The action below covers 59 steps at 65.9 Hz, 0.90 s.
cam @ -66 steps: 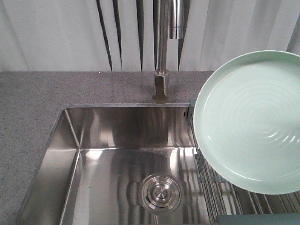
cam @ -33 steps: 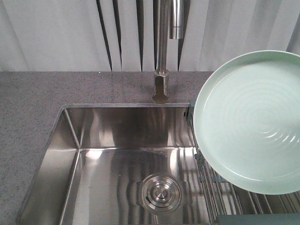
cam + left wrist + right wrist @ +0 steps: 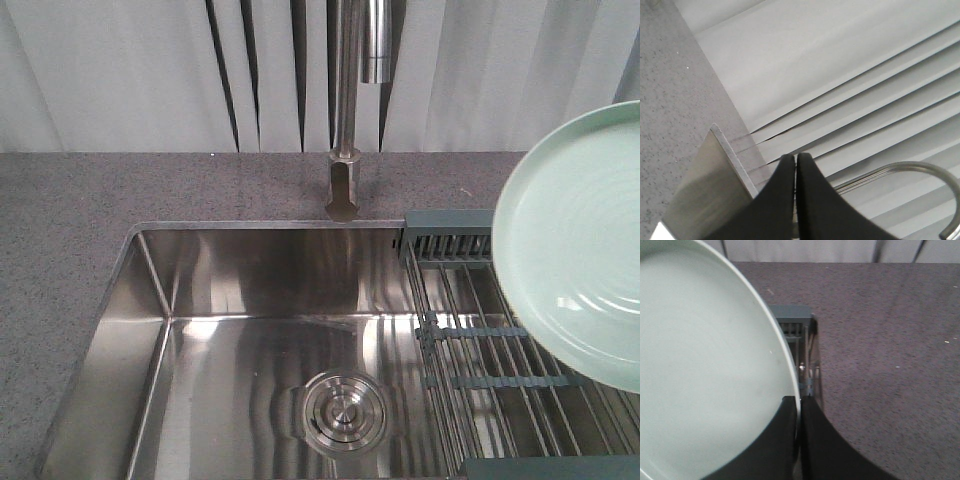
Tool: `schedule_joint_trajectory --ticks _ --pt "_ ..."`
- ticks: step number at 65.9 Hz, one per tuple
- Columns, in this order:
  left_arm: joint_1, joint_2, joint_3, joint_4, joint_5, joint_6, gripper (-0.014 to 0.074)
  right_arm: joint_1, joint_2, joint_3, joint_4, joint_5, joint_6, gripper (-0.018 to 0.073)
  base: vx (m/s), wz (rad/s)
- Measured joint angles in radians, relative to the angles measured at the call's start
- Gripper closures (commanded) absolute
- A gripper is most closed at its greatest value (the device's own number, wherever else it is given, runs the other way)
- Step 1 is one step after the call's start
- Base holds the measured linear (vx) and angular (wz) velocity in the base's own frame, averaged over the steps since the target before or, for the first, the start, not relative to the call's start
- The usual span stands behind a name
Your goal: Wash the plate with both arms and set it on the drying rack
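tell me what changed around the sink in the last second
The plate shifted to the right, partly out of the front view, uncovering the drying rack at its far end bar and rods. The right gripper pinches the plate's rim; the left gripper is shut on nothing. The sink and faucet did not move.

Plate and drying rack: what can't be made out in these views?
- plate: right part cut off by the front view's edge.
- drying rack: right side hidden behind the plate; contact with it unclear.
- right gripper: outside the front view; wrist view shows only its fingers.
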Motion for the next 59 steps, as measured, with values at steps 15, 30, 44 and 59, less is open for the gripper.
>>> schedule_joint_trajectory --ticks 15,30,44,59 --pt "0.000 0.000 -0.025 -0.107 0.005 -0.063 0.0603 0.000 -0.063 0.000 -0.107 0.070 0.039 0.0563 0.00 0.00" --pt "0.000 0.006 -0.262 0.002 0.012 0.011 0.0603 0.000 -0.103 0.000 -0.249 0.163 0.094 0.0563 0.00 0.00" --pt "0.000 0.195 -0.491 0.098 0.068 0.081 0.0603 0.000 -0.155 0.000 -0.294 0.185 0.100 0.0563 0.00 0.00" --pt "0.000 0.592 -0.720 0.090 0.283 0.293 0.0603 0.001 -0.160 0.000 -0.294 0.178 0.094 0.0563 0.00 0.00"
